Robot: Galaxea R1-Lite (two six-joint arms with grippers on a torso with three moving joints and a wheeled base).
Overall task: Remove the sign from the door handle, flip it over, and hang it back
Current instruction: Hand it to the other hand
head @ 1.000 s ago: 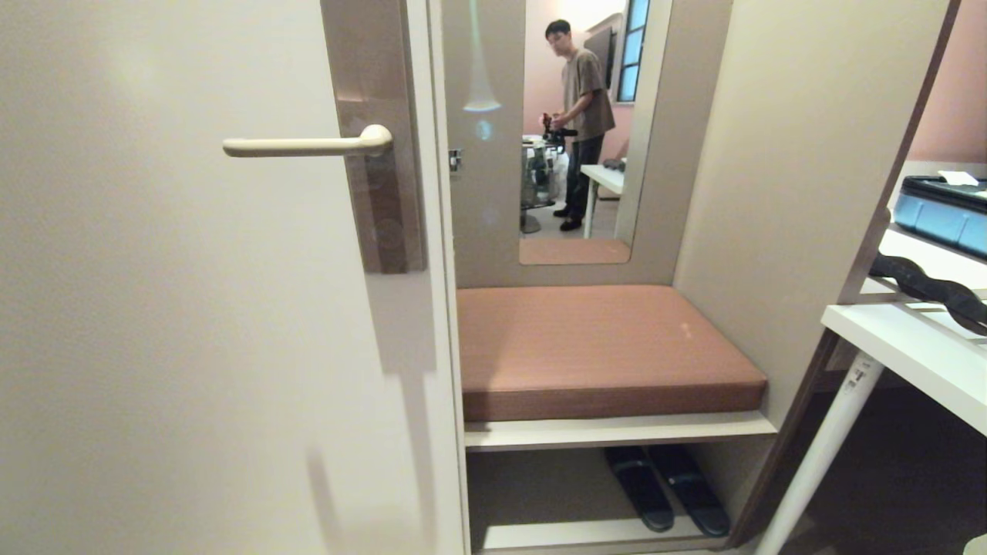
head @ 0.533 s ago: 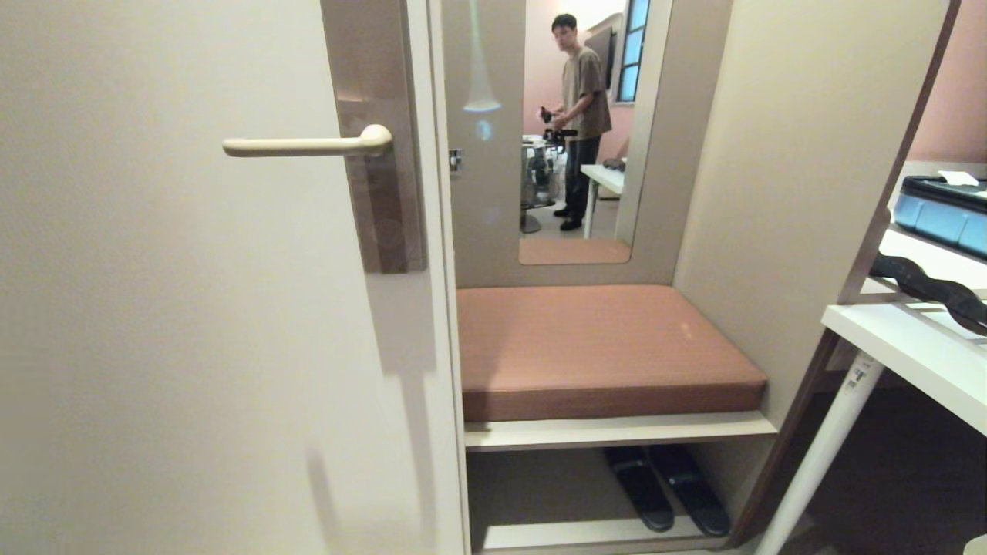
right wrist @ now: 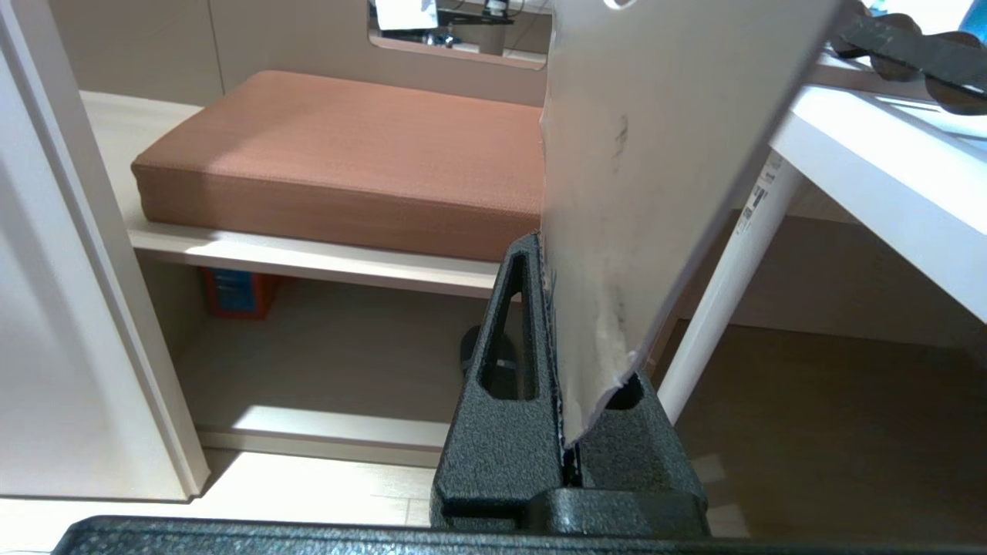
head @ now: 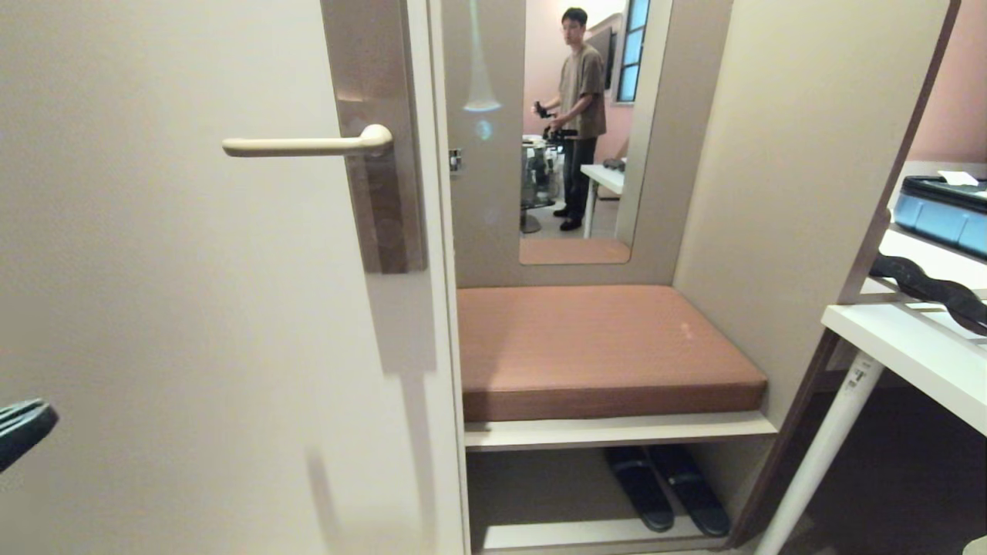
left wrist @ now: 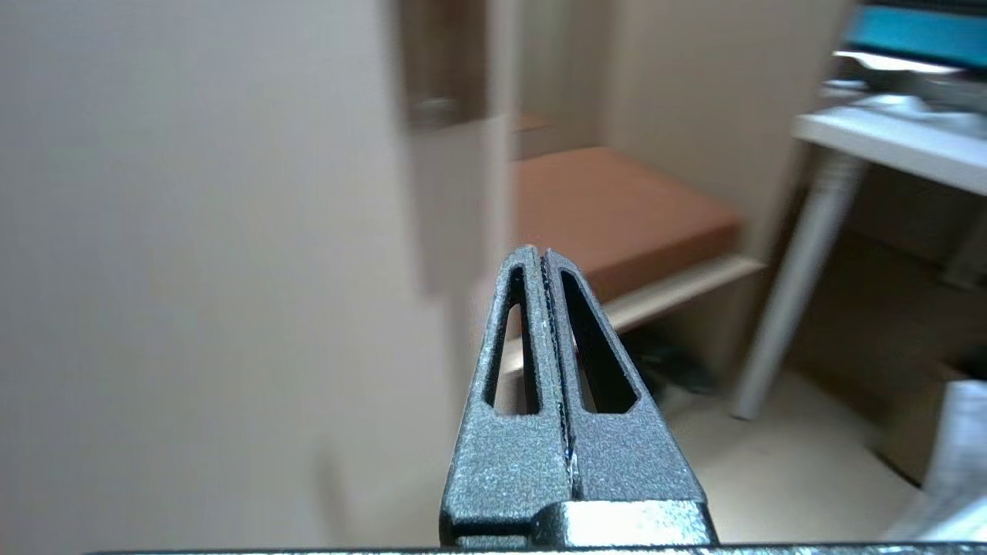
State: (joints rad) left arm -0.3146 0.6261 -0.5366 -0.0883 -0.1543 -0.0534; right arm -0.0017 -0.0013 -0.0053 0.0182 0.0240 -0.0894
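One door handle [head: 308, 144], bare, at 10 o'clock in the head view. One sign [right wrist: 655, 177], pale face showing, clamped in the right pincer [right wrist: 557, 308]. Left pincer [left wrist: 542, 266] clenched and empty, at 8 o'clock. One cushion [head: 601, 347]; two slippers [head: 667, 487] at 5 o'clock; one person [head: 580, 92].

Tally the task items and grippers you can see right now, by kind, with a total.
Door handle: 1, bare
Sign: 1, clamped in the right gripper
Grippers: 2, counting the left gripper, shut and empty
Total: 4
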